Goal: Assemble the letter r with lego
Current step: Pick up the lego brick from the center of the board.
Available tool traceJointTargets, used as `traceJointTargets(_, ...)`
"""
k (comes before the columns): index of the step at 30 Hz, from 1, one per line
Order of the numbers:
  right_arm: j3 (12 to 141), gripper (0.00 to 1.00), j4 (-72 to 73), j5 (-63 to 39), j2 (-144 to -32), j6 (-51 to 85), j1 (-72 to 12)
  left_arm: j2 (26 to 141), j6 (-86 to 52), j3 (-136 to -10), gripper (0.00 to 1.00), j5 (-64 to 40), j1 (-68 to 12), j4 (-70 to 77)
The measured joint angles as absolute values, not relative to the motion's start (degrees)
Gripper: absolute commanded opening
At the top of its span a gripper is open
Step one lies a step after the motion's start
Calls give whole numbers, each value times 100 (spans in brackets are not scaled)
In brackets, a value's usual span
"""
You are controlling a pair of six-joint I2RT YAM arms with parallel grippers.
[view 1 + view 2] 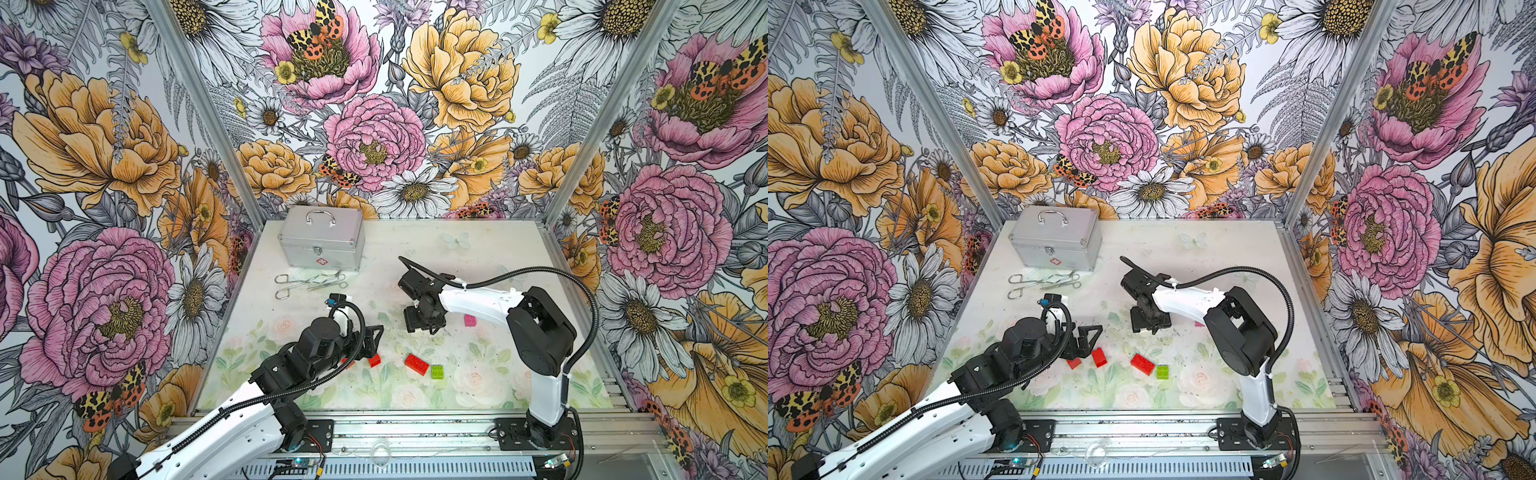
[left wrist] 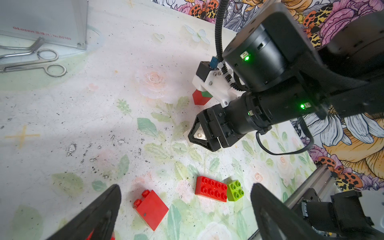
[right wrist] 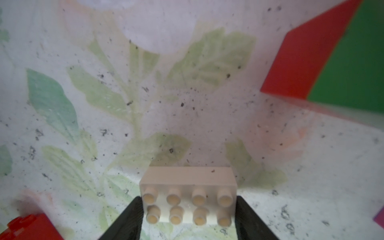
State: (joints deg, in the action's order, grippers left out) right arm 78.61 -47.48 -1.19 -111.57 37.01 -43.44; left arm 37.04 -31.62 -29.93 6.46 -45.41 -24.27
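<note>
In the right wrist view a white eight-stud lego brick [image 3: 188, 199] sits between my right gripper's [image 3: 188, 209] black fingers, which press on its two short ends low over the mat. A red and dark green stack [image 3: 324, 62] stands beside it. In both top views my right gripper [image 1: 422, 324] points down mid-table. My left gripper [image 2: 185, 187] is open wide, with nothing between its fingers, above a red brick [image 2: 151, 209] lying on its side. A red eight-stud brick [image 2: 211, 191] touches a lime brick [image 2: 235, 190]. A pink brick [image 1: 470, 320] lies under the right arm.
A silver metal case [image 1: 320, 239] stands at the back left, with steel scissors-like tools [image 1: 309, 282] lying in front of it. Another small red piece [image 1: 1074, 363] shows partly under the left gripper. The aluminium rail [image 1: 415, 432] runs along the front edge.
</note>
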Motion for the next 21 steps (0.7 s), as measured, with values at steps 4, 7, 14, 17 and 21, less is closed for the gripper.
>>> traceJointTargets(4, 7905, 71, -4772, -119, -11203, 3701, -4344, 3673, -3162, -2993, 99, 648, -4541, -2425)
traceJointTargets(7, 7926, 72, -4790, -115, -11251, 3704, -4344, 3673, -3162, -2989, 99, 648, -4541, -2425)
traceJointTargets(14, 8029, 68, -4928, -36, -11277, 3704, -4362, 3629, -3162, -2950, 99, 650, -4541, -2436)
traceJointTargets(17, 8123, 65, -4991, 1, -11336, 3706, -4370, 3603, -3162, -2943, 99, 650, -4541, -2445)
traceJointTargets(21, 8243, 55, -5100, 56, -11415, 3726, -4399, 3586, -3162, -2934, 99, 650, -4541, -2460)
